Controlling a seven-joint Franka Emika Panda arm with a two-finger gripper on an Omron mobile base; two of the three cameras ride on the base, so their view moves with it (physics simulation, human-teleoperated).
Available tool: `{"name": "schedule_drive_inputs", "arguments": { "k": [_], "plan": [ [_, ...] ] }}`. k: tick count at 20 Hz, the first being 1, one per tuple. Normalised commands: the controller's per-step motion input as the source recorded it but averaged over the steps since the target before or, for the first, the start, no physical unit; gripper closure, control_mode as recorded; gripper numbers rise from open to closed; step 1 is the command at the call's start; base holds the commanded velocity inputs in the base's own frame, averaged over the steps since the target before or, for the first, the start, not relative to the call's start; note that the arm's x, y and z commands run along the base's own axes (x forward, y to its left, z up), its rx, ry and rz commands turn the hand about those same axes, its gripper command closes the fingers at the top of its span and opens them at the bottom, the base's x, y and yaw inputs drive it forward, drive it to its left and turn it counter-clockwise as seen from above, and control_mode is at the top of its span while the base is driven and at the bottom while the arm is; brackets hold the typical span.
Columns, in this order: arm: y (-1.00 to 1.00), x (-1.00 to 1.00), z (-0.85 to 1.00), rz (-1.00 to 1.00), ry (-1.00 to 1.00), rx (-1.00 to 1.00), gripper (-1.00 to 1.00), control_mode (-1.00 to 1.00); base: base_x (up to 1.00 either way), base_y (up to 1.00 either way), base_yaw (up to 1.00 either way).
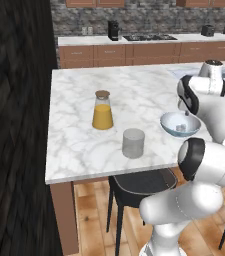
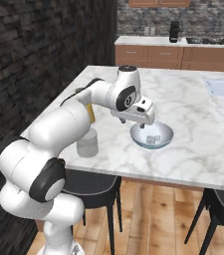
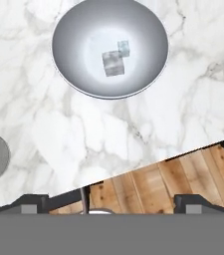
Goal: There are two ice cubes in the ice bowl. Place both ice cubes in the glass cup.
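With its jaws spread fully wide and holding nothing, the two-finger gripper (image 2: pixel 142 124) hangs beside the round pale-blue ice bowl (image 3: pixel 148 74), where both translucent ice cubes (image 3: pixel 113 63) lie touching, apparently staged for descent, the short grey-clear cylindrical glass cup (image 1: pixel 133 143) standing nearby on the white marble counter (image 1: pixel 79 145).
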Motion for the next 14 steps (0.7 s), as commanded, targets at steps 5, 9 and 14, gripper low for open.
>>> {"name": "schedule_drive_inputs", "arguments": {
  "k": [5, 9, 14],
  "plan": [
    [-0.04, 0.23, -0.23, 0.00, 0.00, 0.00, -1.00, -1.00, 0.00, 0.00, 0.00],
    [-0.12, 0.20, -0.29, 0.00, 0.00, 0.00, -1.00, -1.00, 0.00, 0.00, 0.00],
    [-0.27, 0.17, -0.28, 0.00, 0.00, 0.00, -1.00, -1.00, 0.00, 0.00, 0.00]
  ]
}}
